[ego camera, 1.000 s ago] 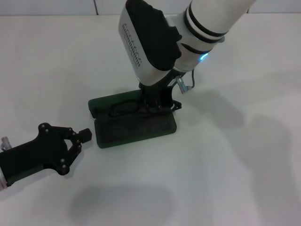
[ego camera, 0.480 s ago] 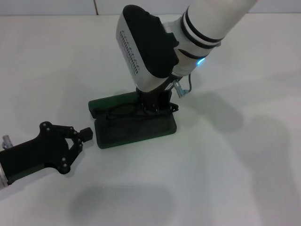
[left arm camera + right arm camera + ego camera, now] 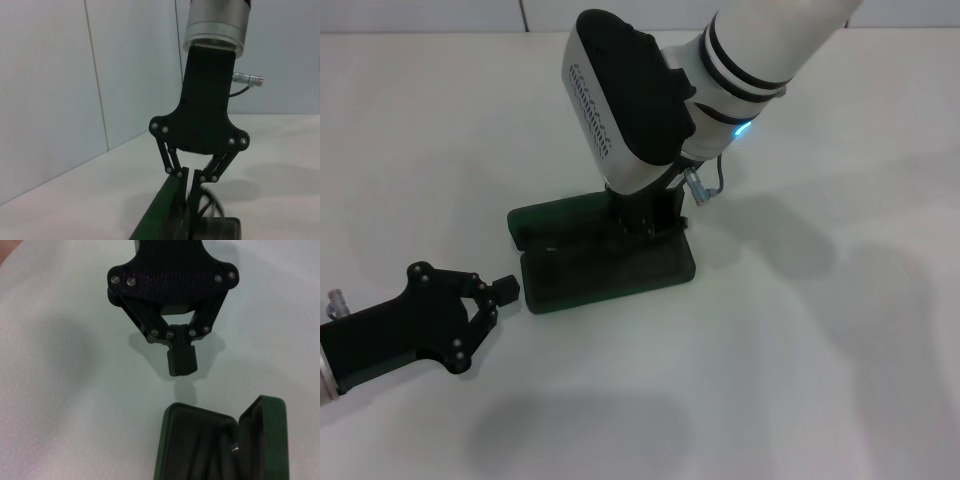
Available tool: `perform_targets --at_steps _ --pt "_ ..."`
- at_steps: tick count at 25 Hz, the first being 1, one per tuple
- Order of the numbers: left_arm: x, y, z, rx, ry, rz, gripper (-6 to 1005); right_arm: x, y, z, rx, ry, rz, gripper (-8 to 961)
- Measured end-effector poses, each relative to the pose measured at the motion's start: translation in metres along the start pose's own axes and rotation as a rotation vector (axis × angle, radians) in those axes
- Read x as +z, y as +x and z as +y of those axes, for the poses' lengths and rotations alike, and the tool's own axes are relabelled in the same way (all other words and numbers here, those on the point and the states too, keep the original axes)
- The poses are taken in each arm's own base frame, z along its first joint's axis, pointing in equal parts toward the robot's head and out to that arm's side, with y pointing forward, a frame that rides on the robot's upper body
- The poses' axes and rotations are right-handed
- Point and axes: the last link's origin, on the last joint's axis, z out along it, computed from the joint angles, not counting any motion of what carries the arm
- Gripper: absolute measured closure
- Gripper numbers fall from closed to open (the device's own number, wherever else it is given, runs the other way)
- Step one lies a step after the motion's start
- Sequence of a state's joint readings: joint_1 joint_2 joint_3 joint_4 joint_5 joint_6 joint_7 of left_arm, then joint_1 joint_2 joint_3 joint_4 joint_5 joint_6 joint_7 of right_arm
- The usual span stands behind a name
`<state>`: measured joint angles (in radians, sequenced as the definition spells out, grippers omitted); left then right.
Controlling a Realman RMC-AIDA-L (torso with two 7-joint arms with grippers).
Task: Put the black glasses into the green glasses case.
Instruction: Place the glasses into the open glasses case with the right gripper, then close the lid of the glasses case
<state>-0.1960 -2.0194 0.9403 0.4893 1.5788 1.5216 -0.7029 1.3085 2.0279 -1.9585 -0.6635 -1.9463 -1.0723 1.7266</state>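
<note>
The green glasses case [image 3: 552,217] lies open on the white table, dark lining up. My right gripper [image 3: 638,232] reaches straight down into its middle. In the left wrist view this right gripper [image 3: 191,192] has its fingers close together, just opening to let go of the black glasses, of which only thin black loops [image 3: 214,196] show above the case's edge [image 3: 160,212]. In the head view the glasses are hidden under the gripper. My left gripper [image 3: 507,290] is shut and empty, lying just off the case's left end. It also shows in the right wrist view [image 3: 182,365], above the open case [image 3: 265,440].
The white table [image 3: 820,330] stretches all around the case. A light wall rises behind the table in the left wrist view [image 3: 50,100].
My right gripper has shifted slightly left and lower into the case with the glasses; the frame that showed over the case's back half is now hidden. The left gripper has barely moved.
</note>
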Motion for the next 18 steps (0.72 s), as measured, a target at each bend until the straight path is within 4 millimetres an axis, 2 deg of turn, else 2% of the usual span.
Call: perform_targets --at_steps 7,11,15,18 --pt "0.0 0.0 0.0 0.0 -0.001 0.0 998 0.001 0.002 0.001 0.003 0.002 0.001 780" --pt "0.0 0.0 0.0 0.0 -0.001 0.0 998 -0.004 -0.001 0.0 0.027 -0.01 -0.03 782" --pt "0.001 0.0 0.0 -0.004 0.0 0.002 998 -0.023 -0.004 0.002 0.126 -0.06 -0.157 782" --pt "-0.001 0.001 0.001 -0.008 -0.008 0.01 998 -0.05 0.006 0.003 0.232 -0.056 -0.321 781"
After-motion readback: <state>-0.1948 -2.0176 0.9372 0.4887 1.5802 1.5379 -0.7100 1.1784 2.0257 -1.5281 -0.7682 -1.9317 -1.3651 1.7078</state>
